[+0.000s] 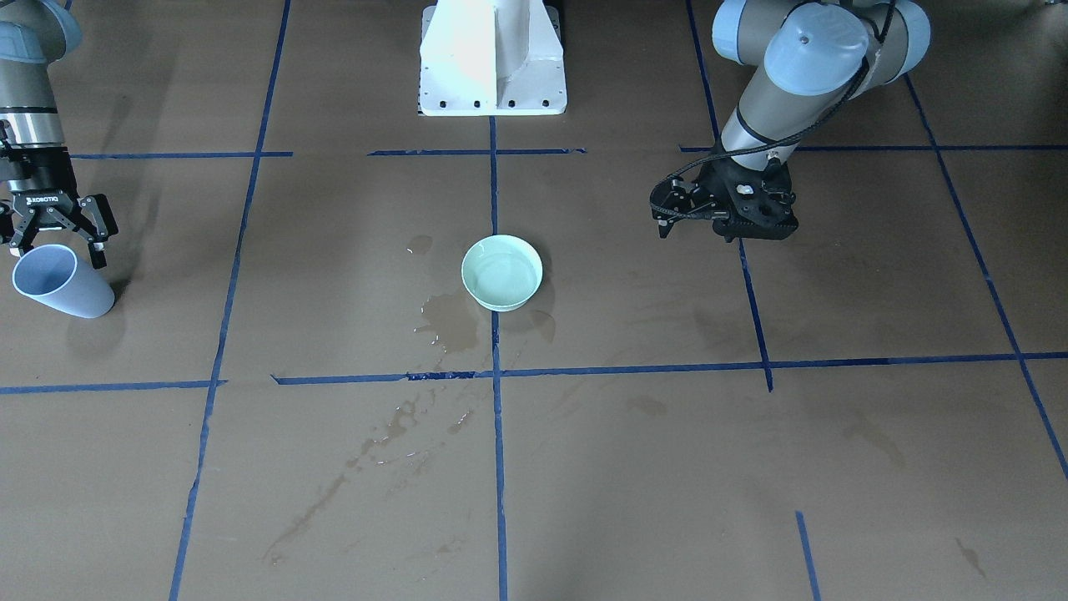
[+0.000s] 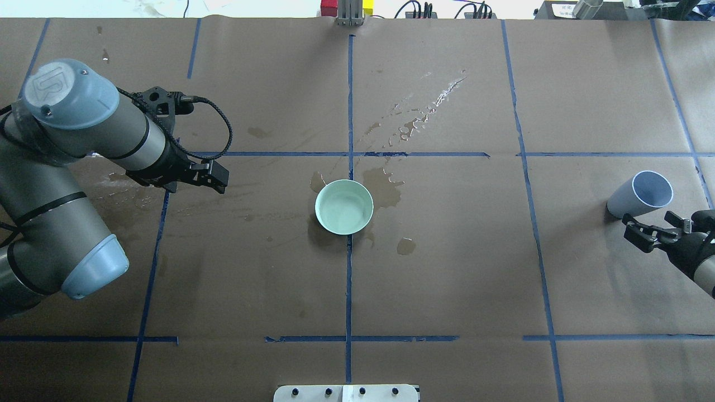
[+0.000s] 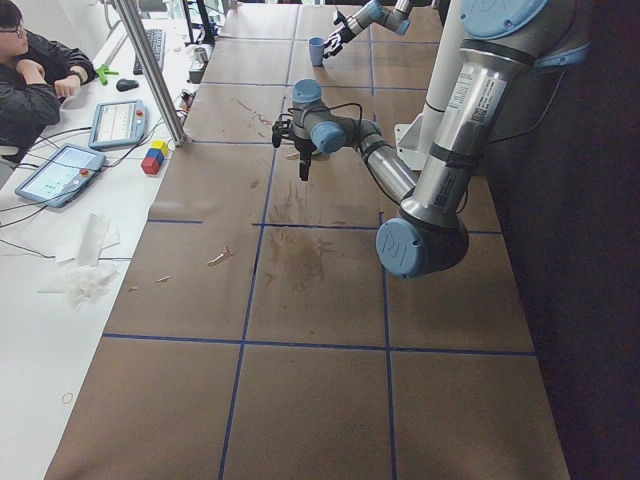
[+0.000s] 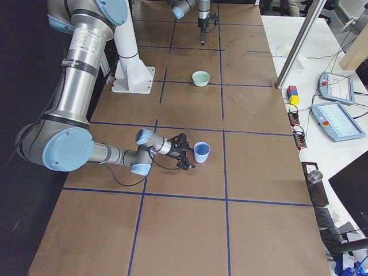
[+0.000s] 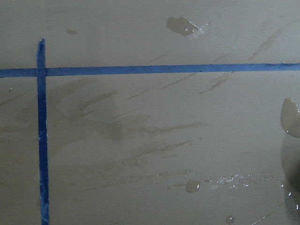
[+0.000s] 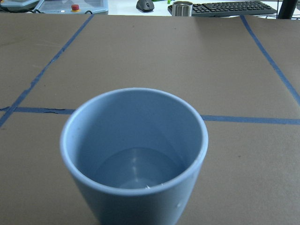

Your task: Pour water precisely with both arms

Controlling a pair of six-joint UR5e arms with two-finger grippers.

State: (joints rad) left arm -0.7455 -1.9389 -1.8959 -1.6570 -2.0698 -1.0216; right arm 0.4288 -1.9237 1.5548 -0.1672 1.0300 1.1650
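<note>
Front view. Noted right hand (image 1: pixel 57 246) with fingers spread wide, gripping nothing, poised just beside the rim of a pale blue cup (image 1: pixel 71 296): smooth, tapered, round-mouthed. Noted left hand (image 1: pixel 663 227) with fingers spread wide, empty, hanging over the brown paper cover of the table (image 1: pixel 834 467), well apart from the bowl (image 1: pixel 501 304). Found water (image 1: pixel 501 274) only as a faint gloss inside that shallow, round, mint-green bowl at centre. Logged dark wet stains (image 1: pixel 450 321) just beside it.

Overhead view. Confirmed the open right hand near the cup, not touching. Spotted glistening beads (image 2: pixel 430 109) along a streak beyond the bowl, and blue tape lines (image 2: pixel 349 290) gridding the matte paper.

Left side view. Recorded left hand with fingers apart, pointing down.

Right side view. Recorded the cup upright, with right hand low and slanting down, opening toward it.

Left wrist view. Saw no fingers; only paper, crossed tape, dull streaks, tiny shiny droplets.

Right wrist view. Saw the cup filling the frame: thick rounded rim, glossy inner floor. Could not tell whether water lies there.
</note>
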